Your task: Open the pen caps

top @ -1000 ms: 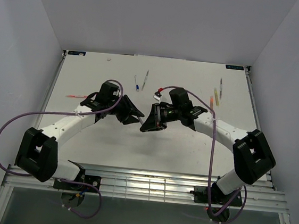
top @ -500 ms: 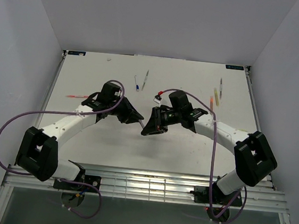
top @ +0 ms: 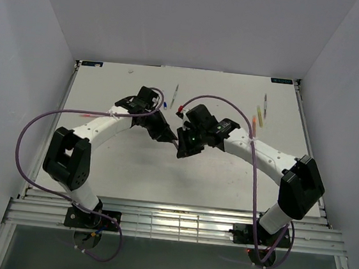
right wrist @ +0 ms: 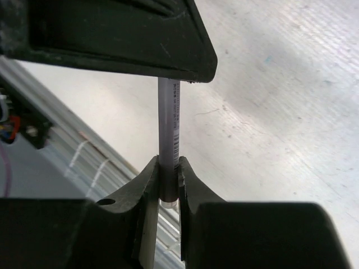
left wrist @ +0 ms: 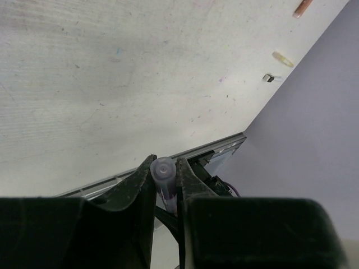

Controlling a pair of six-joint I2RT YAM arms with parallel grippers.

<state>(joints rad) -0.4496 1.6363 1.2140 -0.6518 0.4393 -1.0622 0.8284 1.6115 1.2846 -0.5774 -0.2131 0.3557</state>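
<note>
Both pincers meet over the tabletop (top: 131, 168) on one pen (right wrist: 169, 120). The left pincer (left wrist: 164, 175) is clamped on its purple cap (left wrist: 162, 168) and the right pincer (right wrist: 168, 171) is nipped tight round the barrel. The cap isn't off yet, I'd say. Other pens (top: 258, 114) lie far back, their caps too small to judge.

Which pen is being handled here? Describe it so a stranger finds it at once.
On the white table, look above its middle, where two sets of black jaws meet. The pen bridges them: the right jaws clamp its pale barrel, the left jaws pinch its purple cap. Unlike the loose pens lying toward the far edge, it is gripped at both ends.
</note>
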